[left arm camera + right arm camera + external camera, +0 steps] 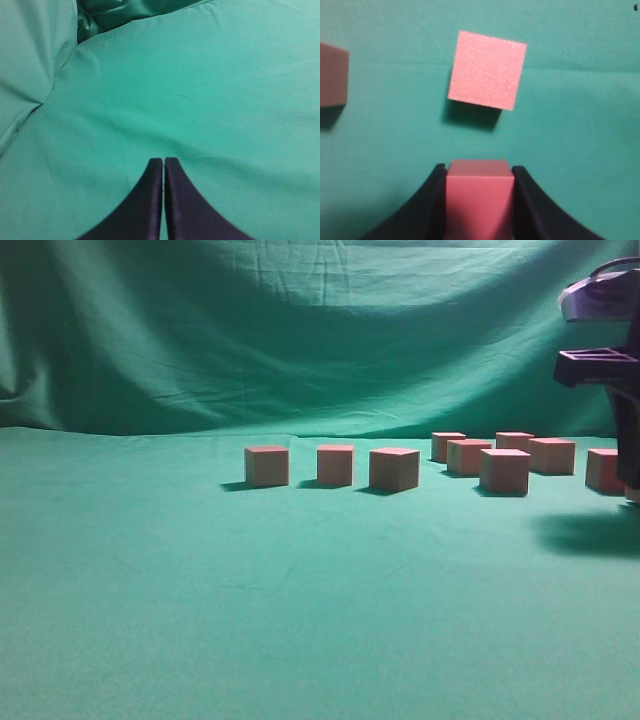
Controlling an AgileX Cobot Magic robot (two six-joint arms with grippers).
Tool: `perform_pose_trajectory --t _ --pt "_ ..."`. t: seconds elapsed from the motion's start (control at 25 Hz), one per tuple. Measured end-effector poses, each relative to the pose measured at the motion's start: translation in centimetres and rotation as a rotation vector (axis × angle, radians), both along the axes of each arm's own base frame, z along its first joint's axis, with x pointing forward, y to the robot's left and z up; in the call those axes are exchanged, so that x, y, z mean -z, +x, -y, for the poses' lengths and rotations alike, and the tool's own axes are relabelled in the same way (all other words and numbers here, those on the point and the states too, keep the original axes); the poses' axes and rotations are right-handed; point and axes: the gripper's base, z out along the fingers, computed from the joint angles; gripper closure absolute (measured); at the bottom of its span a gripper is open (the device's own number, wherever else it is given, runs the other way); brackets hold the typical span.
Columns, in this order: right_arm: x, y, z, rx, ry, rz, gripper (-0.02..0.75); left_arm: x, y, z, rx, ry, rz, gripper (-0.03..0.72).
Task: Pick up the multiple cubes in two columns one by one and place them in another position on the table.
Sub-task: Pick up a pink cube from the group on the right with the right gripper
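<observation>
**A:** Surface?
**B:** Broad flat table (300, 620) under slightly wrinkled teal-green cloth; draped green cloth backdrop (300, 330) behind.

**A:** Stock on it?
**B:** Small plain matte cubes (394, 469), reddish-pink on top, tan on the sides. Three in a loose row at centre of the exterior view, apart from one another. Five more clustered to the right of that row, some overlapping in the view. One further cube at the far right edge, partly cut off by the dark arm.

**A:** Right pincer?
**B:** Black two-fingered right gripper (479, 200), closed in on one pink cube (479, 192). Both fingers flush against its left and right faces. Whether lifted or resting on the cloth: cannot tell from the wrist view.

**A:** Nearby items, right wrist view?
**B:** Second pink cube (487, 70) just beyond the gripped one, turned slightly, shadow beneath. Third cube (332, 75) at the left edge, in shade, partly cut off.

**A:** Left pincer?
**B:** Black left gripper (163, 162), fingertips pressed together, nothing between them. Bare green cloth below, folds of cloth at upper left.

**A:** Right arm, exterior view?
**B:** Dark arm body (605, 330) at the upper right edge, shadow on the cloth beneath.
</observation>
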Motion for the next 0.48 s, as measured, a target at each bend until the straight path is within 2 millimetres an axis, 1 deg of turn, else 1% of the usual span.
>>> perform_pose_trajectory --t 0.04,0.12,0.16,0.24,0.36,0.44,0.48 --pt "-0.3 0.0 0.0 0.004 0.000 -0.026 0.482 0.0 0.0 0.0 0.000 0.000 0.000 0.688" --pt "-2.0 0.2 -0.3 -0.018 0.003 -0.062 0.482 0.0 0.0 0.0 0.000 0.000 0.000 0.688" --pt "-3.0 0.1 -0.8 -0.054 0.007 -0.086 0.482 0.0 0.0 0.0 0.000 0.000 0.000 0.688" --pt "-5.7 0.0 -2.1 -0.135 0.041 -0.083 0.482 0.0 0.0 0.0 0.000 0.000 0.000 0.688" --pt "-9.4 -0.4 -5.3 -0.304 0.097 -0.030 0.482 0.0 0.0 0.0 0.000 0.000 0.000 0.688" --pt "-11.2 -1.0 -8.3 -0.428 0.127 0.019 0.482 0.0 0.0 0.0 0.000 0.000 0.000 0.688" --pt "-11.8 -1.4 -10.0 -0.485 0.134 0.036 0.482 0.0 0.0 0.0 0.000 0.000 0.000 0.688"
